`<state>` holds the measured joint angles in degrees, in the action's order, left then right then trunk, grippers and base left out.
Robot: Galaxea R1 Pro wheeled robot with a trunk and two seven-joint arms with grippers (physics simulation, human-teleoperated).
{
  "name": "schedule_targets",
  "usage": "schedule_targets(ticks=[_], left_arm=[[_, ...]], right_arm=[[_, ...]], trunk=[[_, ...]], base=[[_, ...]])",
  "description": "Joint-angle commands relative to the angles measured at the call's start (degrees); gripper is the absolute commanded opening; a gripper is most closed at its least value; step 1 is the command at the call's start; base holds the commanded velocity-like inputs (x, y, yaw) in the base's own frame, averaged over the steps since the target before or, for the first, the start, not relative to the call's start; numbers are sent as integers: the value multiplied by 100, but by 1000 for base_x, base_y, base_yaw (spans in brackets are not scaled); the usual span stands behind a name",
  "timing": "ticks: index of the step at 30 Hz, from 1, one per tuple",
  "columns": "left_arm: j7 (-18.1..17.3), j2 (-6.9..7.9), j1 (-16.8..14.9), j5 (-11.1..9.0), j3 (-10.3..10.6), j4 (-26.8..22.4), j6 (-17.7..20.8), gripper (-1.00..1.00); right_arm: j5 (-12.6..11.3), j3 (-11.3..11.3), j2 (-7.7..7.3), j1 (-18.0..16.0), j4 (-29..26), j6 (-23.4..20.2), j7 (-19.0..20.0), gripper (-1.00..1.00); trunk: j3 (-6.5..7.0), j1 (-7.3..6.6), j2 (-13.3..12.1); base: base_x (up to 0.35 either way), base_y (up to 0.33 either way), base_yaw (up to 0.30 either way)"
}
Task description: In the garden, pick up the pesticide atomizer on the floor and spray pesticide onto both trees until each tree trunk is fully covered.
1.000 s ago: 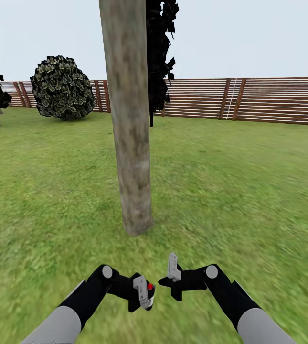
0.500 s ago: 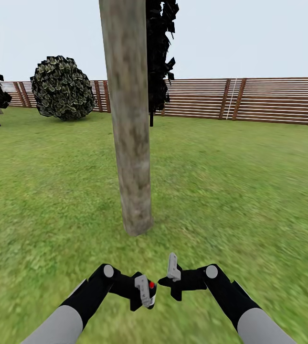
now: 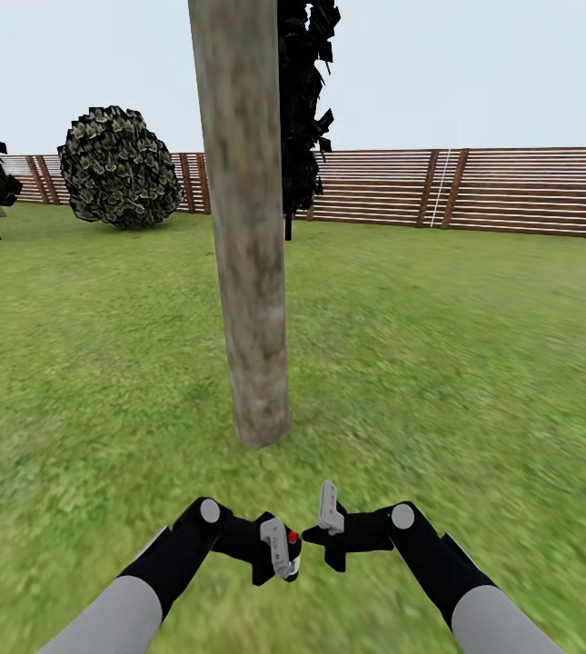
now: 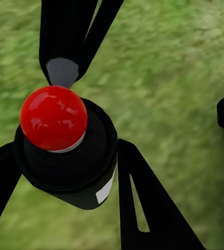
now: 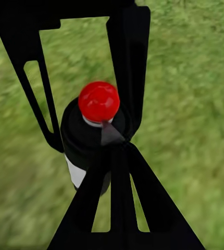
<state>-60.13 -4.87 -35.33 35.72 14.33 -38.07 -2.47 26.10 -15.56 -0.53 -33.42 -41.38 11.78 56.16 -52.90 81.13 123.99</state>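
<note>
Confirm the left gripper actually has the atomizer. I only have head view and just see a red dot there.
Observer: Yes. In the left wrist view, the left gripper has a black atomizer clamped between its fingers.
Operator: Which end faces the wrist camera?
Observer: The top. Its round red cap points at the lens, with grass behind it.
Operator: Any markings on it?
Observer: A white label on the side of the body.
Operator: Right gripper state?
Observer: In the right wrist view, the right gripper has its fingertips together with nothing between them, aimed at the atomizer's cap.
</note>
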Motion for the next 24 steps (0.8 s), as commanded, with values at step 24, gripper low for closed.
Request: schedule_targets(ticks=[24], left_arm=[[145, 1198, 65, 54, -728, 86, -44, -100]], right_arm=[[10, 36, -94, 4, 99, 16, -3, -100]], trunk=[[0, 0, 0]], base=[[0, 0, 0]])
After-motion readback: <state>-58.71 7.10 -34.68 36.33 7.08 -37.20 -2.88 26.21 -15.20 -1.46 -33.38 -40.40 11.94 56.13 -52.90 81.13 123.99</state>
